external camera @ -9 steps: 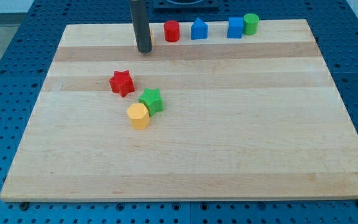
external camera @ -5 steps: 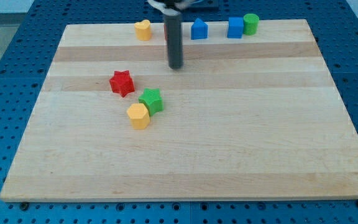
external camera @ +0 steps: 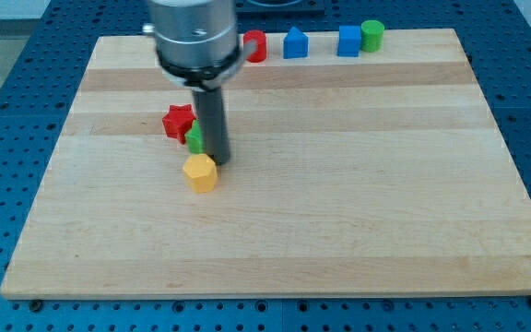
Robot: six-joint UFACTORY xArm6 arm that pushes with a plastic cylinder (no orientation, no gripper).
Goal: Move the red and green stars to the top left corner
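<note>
The red star [external camera: 178,120] lies on the wooden board [external camera: 358,194] left of centre. The green star [external camera: 194,138] sits just below and right of it, touching it, mostly hidden behind my rod. My tip [external camera: 215,160] rests on the board at the green star's right side, pressed against it. A yellow hexagonal block [external camera: 200,172] lies directly below the green star, just left of and below my tip.
Along the view's top edge stand a red cylinder [external camera: 255,45], a blue house-shaped block [external camera: 295,43], a blue cube [external camera: 348,41] and a green cylinder [external camera: 371,35]. The arm's grey body [external camera: 194,37] hides the yellow block seen earlier at the top.
My tip has come down from the top of the board to the green star's right side. The green star has shifted up-left against the red star. The yellow hexagon has slid slightly left.
</note>
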